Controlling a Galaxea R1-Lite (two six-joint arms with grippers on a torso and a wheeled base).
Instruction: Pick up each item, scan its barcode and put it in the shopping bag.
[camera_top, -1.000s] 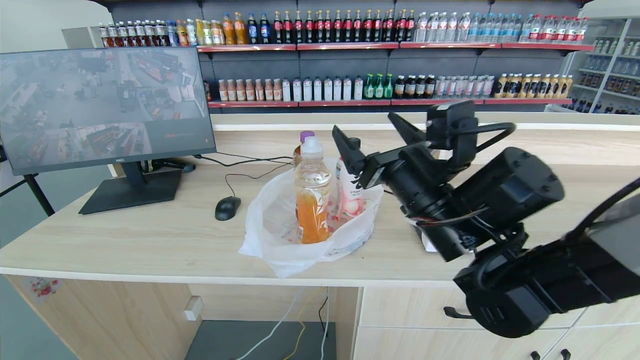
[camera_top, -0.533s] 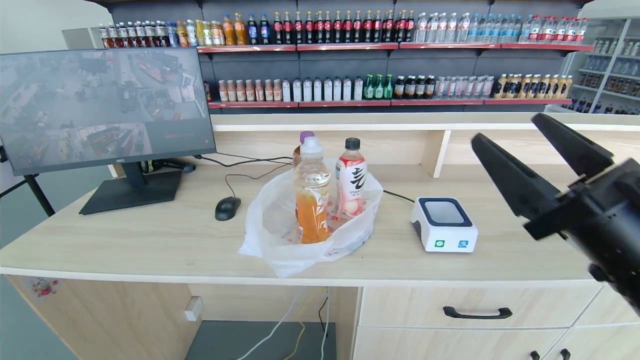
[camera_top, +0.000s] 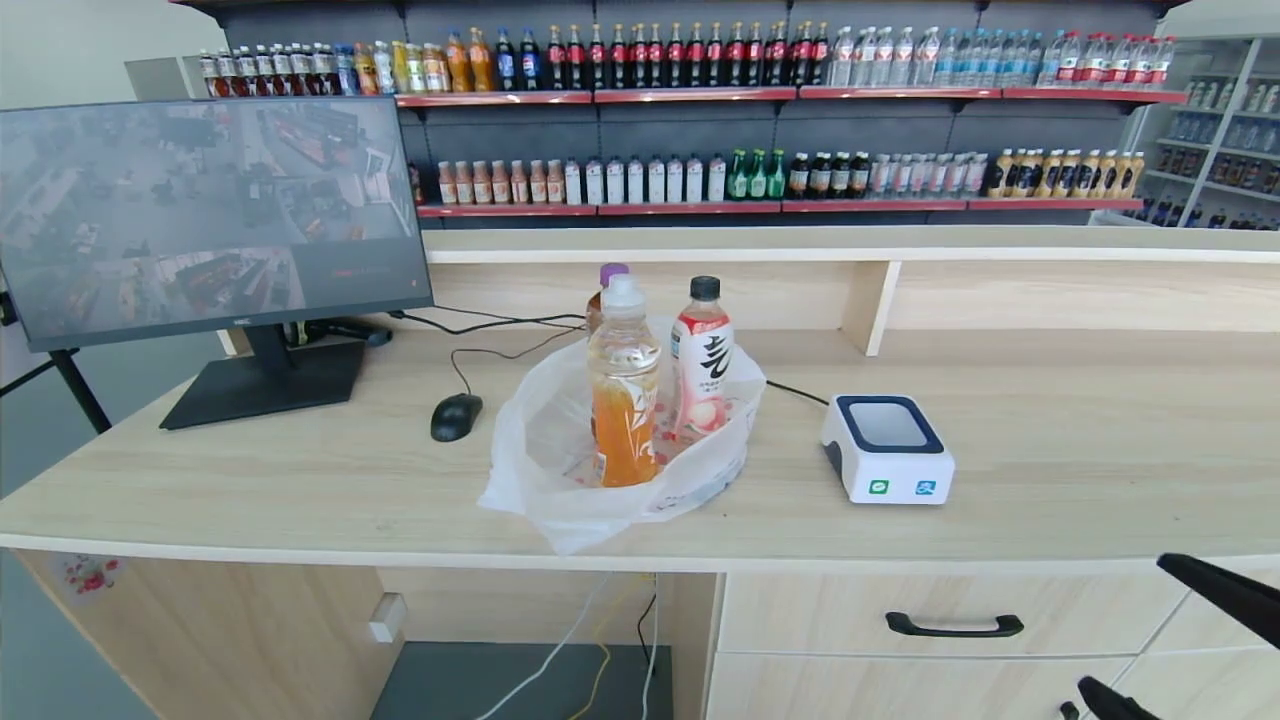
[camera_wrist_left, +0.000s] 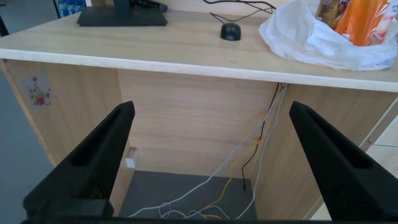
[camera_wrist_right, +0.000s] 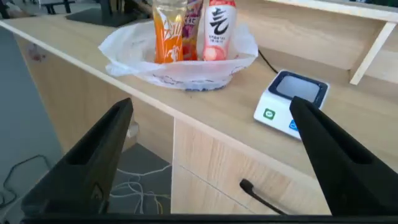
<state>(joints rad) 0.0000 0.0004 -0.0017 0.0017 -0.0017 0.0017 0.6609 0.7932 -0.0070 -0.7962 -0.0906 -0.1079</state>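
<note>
First, from the head, we see our right gripper (camera_top: 1125, 623) spread empty below the desk (camera_top: 300, 480) edge, shopping bag (camera_top: 545, 450) of bottles (camera_top: 624, 400) up-left of it. Left wrist: left gripper (camera_wrist_left: 209, 112) gapes empty, bag ahead, higher. Right wrist: bag and scanner (camera_wrist_right: 289, 102) beyond it.

A: What colours do the bottles have?
B: The front bottle (camera_top: 624, 400) is orange below and pale yellow above, with a white cap. The second bottle (camera_top: 702, 365) has a white and pink label and a black cap.
A: And the rest?
B: The shopping bag (camera_top: 540, 450) is milky white with small red print. The scanner (camera_top: 890, 482) is white with a dark blue frame. The table (camera_top: 300, 480) is pale wood grain, the mouse (camera_top: 455, 416) black.
</note>
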